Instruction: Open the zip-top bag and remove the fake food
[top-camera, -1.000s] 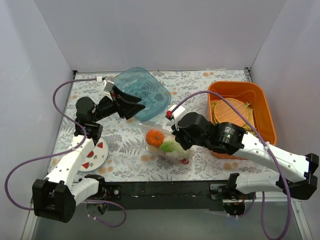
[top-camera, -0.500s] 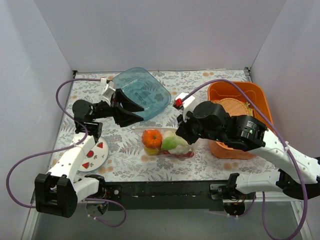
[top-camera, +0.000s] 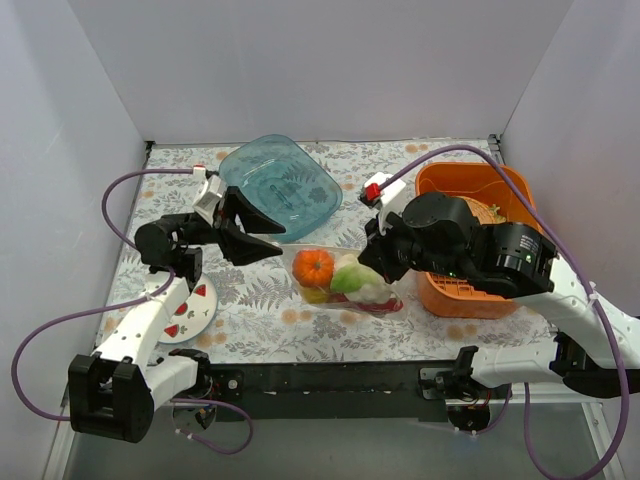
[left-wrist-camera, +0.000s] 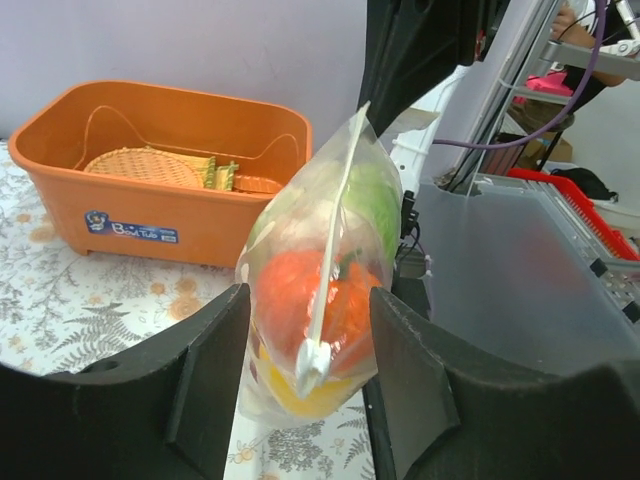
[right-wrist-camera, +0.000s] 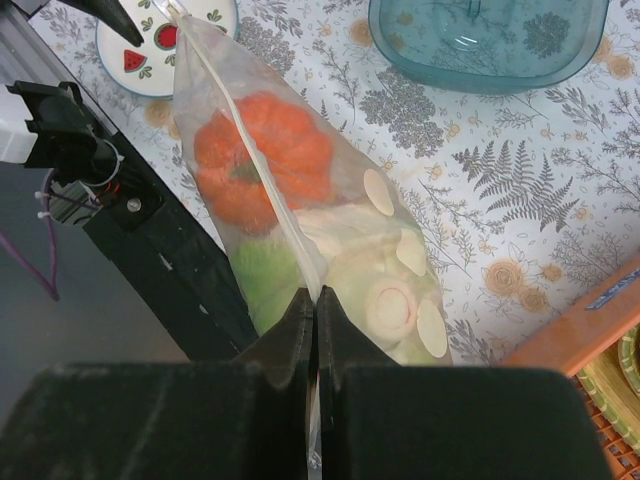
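Top external view: gripped the bag (top-camera: 345, 285) with the right pincer (right-wrist-camera: 315, 300), clenched tight on the zip strip at one end. Held it raised off the tabletop (top-camera: 260, 330), near the bowl (top-camera: 280, 185), zip shut along its length. Carried the food (top-camera: 313, 266) inside: orange pumpkin, green-leaved cauliflower, something yellow beneath. Straddled the bag's other end with the left pincer (left-wrist-camera: 308, 300), half open and closing, fingers either side; could not tell whether touching.
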